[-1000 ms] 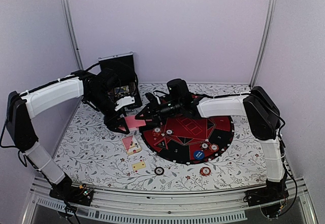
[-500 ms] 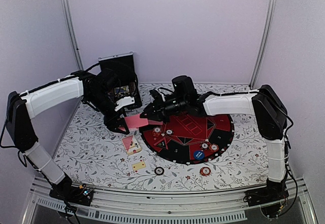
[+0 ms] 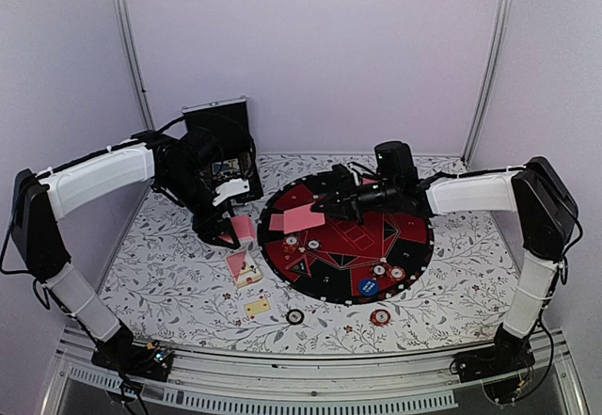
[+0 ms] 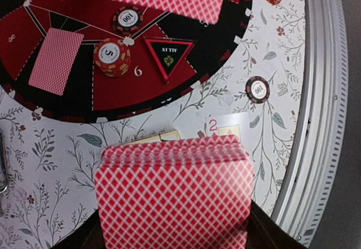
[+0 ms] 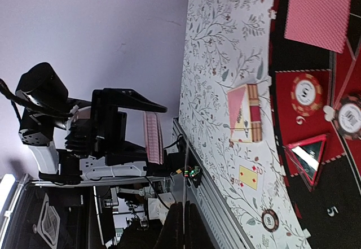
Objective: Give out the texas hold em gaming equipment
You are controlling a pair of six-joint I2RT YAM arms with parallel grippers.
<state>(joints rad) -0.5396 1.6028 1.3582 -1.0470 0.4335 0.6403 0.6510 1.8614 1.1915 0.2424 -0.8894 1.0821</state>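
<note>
Now that the right gripper (image 3: 331,210) has drawn back from the left arm's side to hang over the round black-and-red mat (image 3: 414,238), its fingers are pressed onto one pink-backed single card (image 3: 303,217), carried flat above the mat's far-left part. A second ago those fingers were at the deck (image 4: 175,195), so a card has been peeled off and the deal moves on; where this one should land is still open. The left gripper (image 3: 226,234) has not shifted: it pinches the deck by its sides, just off the mat's left rim, above the floral table cover (image 3: 169,274).

The left wrist view shows what the overhead one blurs: a dealt card (image 4: 55,61) already face down on the mat, striped chips (image 4: 111,56) beside it, and a face-up two (image 4: 225,127) on the cover past the deck. The right wrist view shows the carried card as a thin line and the deck edge-on in the left fingers.
</note>
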